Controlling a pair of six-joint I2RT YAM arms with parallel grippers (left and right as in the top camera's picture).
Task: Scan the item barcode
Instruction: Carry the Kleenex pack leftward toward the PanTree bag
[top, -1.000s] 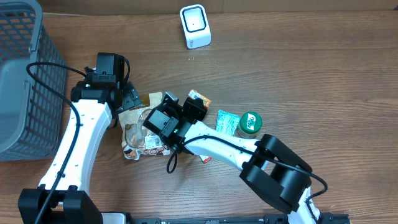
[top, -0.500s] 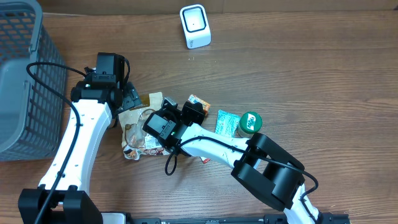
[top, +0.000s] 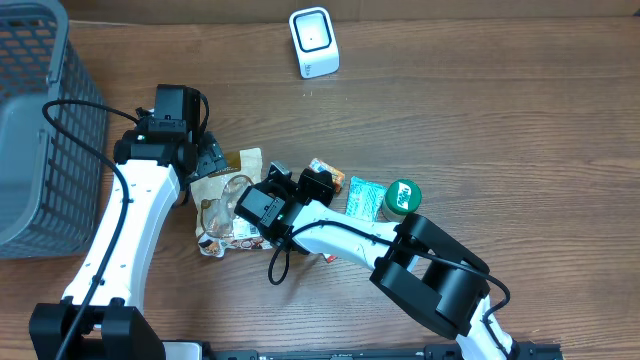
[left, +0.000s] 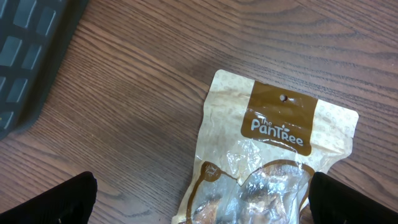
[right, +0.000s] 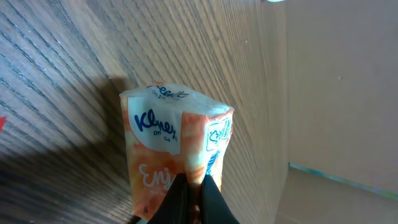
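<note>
Over the bench (top: 480, 110), my right jaws pinch the Kleenex pack (right: 174, 149); my left jaws gape wide above the snack pouch (left: 273, 155).

Shop-checkout setup: barcode scanner (top: 314, 42), grey basket (top: 30, 130), packaged goods (right: 168, 143) on table (top: 500, 120)

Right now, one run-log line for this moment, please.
left gripper: open over Pantree pouch | right gripper: shut on Kleenex pack | barcode scanner: far from pack

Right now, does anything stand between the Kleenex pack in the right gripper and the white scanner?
Nothing visible. Only bare table lies between the Kleenex pack, held by the right gripper, and the scanner.
</note>
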